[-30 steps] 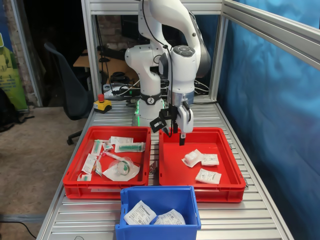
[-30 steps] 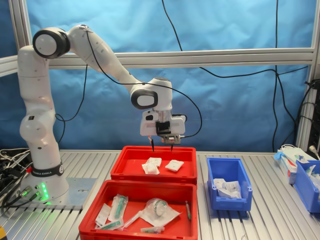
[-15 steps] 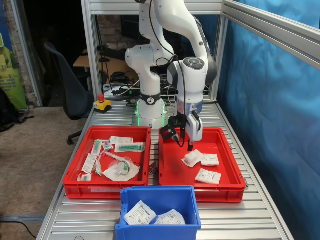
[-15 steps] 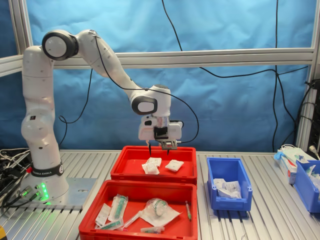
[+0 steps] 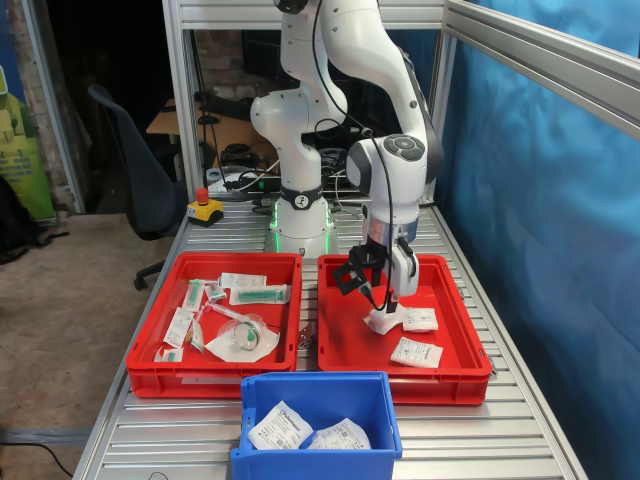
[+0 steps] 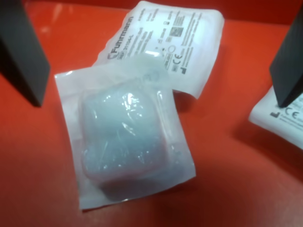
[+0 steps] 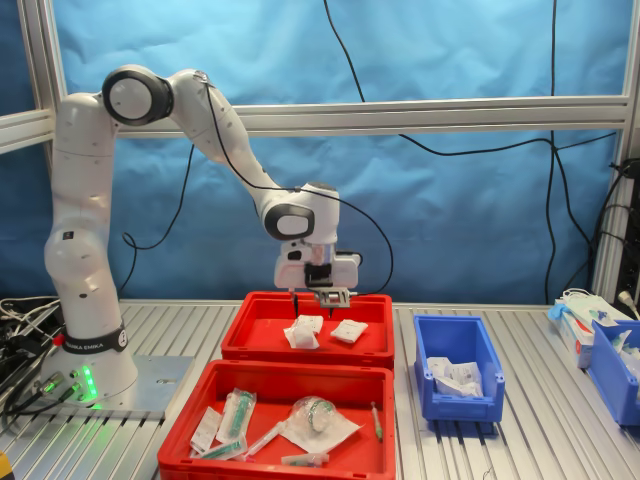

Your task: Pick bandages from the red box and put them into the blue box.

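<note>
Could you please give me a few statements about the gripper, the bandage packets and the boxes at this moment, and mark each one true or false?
1. The gripper is open, its fingers either side of a bandage packet. True.
2. The blue box is empty. False: white packets already lie in it.
3. The packet between the fingers is lifted clear of the red box. False: it lies on the tray floor.
4. That packet partly overlaps a printed packet. True.
5. The other red tray holds only bandages. False: it also holds green-printed packs and a clear mask.

Bright, even light; soft, blurry wrist close-up.
</note>
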Controlling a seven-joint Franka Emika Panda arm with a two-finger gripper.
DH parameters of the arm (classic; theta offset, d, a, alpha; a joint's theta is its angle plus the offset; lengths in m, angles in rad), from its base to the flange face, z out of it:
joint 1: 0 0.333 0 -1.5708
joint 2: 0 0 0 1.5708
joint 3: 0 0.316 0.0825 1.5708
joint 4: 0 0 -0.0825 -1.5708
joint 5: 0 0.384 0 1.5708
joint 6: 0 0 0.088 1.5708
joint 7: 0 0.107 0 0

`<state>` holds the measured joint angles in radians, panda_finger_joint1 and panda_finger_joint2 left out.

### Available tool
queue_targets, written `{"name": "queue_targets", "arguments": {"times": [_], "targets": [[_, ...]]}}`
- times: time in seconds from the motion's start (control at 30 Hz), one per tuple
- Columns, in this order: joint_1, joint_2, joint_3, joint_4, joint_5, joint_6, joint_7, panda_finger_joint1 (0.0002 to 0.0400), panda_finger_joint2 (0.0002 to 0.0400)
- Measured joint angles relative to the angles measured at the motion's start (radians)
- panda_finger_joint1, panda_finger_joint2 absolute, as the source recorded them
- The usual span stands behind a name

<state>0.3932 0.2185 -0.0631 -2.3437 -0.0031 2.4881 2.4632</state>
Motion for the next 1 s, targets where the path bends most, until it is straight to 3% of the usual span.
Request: {"name": "queue_targets", "arguments": {"times": [1.0], "targets": [[0.035, 0.096, 0.016, -0.037, 0.0, 0.102, 0.004, 0.04, 0.04]]}}
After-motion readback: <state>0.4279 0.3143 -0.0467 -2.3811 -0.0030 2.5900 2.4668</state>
